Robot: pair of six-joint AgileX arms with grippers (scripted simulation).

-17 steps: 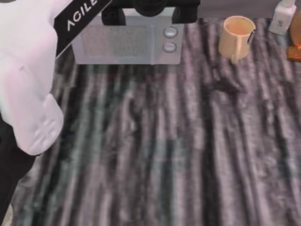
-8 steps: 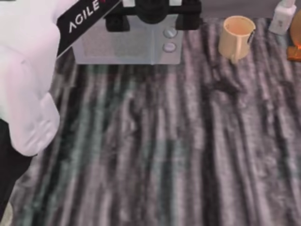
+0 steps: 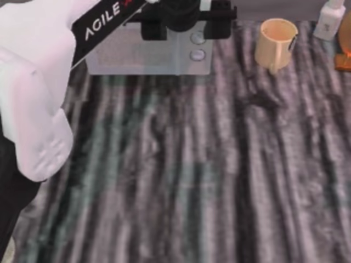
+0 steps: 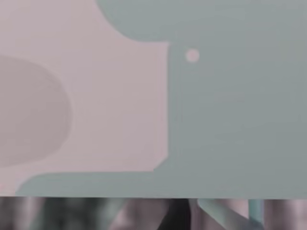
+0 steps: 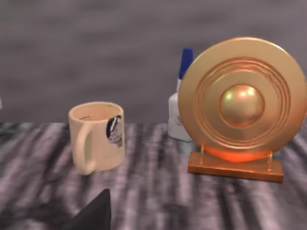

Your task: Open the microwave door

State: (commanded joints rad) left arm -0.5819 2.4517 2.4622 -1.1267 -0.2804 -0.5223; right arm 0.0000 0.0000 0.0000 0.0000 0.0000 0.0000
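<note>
The light-grey microwave [image 3: 205, 66] stands at the table's far edge, left of centre. Its door [image 3: 131, 52], with the speckled mesh window, lies flat against the front, beside the narrow panel with two round knobs [image 3: 197, 46]. My left arm reaches in from the left, and my left gripper [image 3: 186, 26] hangs over the microwave's top front edge. Its black fingers [image 3: 154, 30] are partly closed. The left wrist view is filled at very close range by flat pale pink and grey-green surfaces. My right gripper [image 5: 98, 215] shows only as a dark tip at the bottom of its own wrist view.
A cream mug [image 3: 276, 41] stands right of the microwave. A white bottle with a blue cap [image 3: 329, 22] and a round copper ornament on a stand [image 5: 242, 108] are at the far right corner. The dark streaked tabletop [image 3: 192, 175] stretches in front.
My left gripper has shifted a little to the right and toward the microwave's front edge. The door has not moved.
</note>
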